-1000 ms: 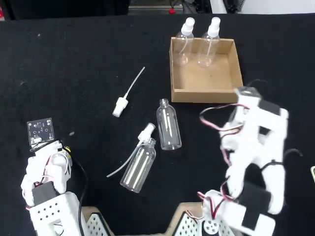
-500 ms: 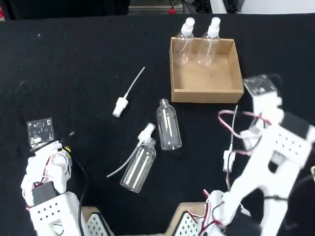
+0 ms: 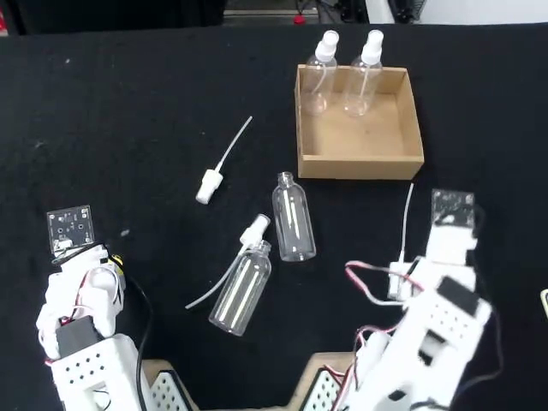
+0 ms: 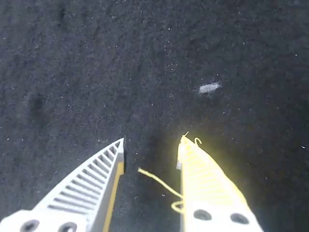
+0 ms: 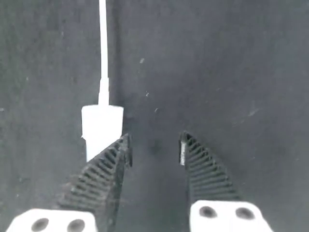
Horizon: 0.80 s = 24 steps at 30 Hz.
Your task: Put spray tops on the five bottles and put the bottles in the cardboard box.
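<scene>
The right arm (image 3: 438,318) has dropped to the lower right, and its right gripper (image 5: 154,145) hangs partly open just beside a loose spray top (image 5: 101,126). The left gripper (image 4: 152,150) is open too.

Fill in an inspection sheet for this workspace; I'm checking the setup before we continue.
Surface: black cloth over the whole surface.
Job's things: cardboard box holds two bottles with spray tops at its far wall; capless bottle and second bottle lie on the cloth, a spray top against the second's neck; loose spray top lies apart; another spray top lies by the right gripper.
Clutter: lint speck.
Grippers: left gripper open over bare cloth; right gripper partly open, that spray top beside one finger, not between.
Cables: red and white wires loop off the right arm; black cable beside the left arm.
Surroundings: unclear shapes past the cloth's far edge.
</scene>
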Each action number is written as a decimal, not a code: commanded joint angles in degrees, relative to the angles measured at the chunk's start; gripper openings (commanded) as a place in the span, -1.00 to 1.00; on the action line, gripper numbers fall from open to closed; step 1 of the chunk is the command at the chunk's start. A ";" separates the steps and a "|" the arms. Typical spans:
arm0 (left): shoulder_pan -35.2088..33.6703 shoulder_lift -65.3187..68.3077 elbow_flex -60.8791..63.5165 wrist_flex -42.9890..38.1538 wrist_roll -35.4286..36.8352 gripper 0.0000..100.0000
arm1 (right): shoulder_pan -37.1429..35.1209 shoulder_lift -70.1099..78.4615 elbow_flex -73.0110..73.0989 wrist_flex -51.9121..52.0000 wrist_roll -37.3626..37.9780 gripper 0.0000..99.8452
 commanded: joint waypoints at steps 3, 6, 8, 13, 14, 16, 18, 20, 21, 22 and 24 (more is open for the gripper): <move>0.66 0.09 1.54 -0.70 -0.26 -0.65 | 1.49 -11.65 8.57 -1.67 -0.62 -0.71; 0.66 -0.44 1.54 5.19 -0.35 -0.65 | 1.49 -18.95 13.93 -1.58 -0.62 -0.71; 0.22 -0.53 1.54 8.62 -0.53 -0.65 | 1.67 -24.57 17.36 -1.23 -0.62 -0.71; 0.13 -0.53 1.45 8.97 -0.53 -0.65 | 8.00 -39.43 19.56 5.10 -0.62 -0.71; 0.13 -0.53 1.45 8.97 -0.62 -0.65 | 8.53 -42.24 19.56 7.21 -0.62 -0.71; 0.13 -0.53 1.45 8.97 -0.62 -0.65 | 9.14 -46.73 19.30 11.87 -0.62 -0.71; 0.13 -0.53 1.45 8.97 -0.62 -0.65 | 9.23 -51.38 19.12 17.23 -0.62 -0.71; 0.13 -0.53 1.45 8.97 -0.62 -0.65 | 8.70 -54.37 18.86 21.71 -0.62 -0.71; 0.13 -0.53 1.45 8.97 -0.62 -0.65 | 8.70 -55.52 18.86 23.47 -0.62 -0.71; 0.13 -0.53 1.45 8.97 -0.62 -0.65 | 8.79 -56.04 18.77 24.26 -0.62 -0.71; 0.13 -0.53 1.45 8.97 -0.62 -0.65 | 9.23 -55.87 18.77 24.53 -0.26 -0.71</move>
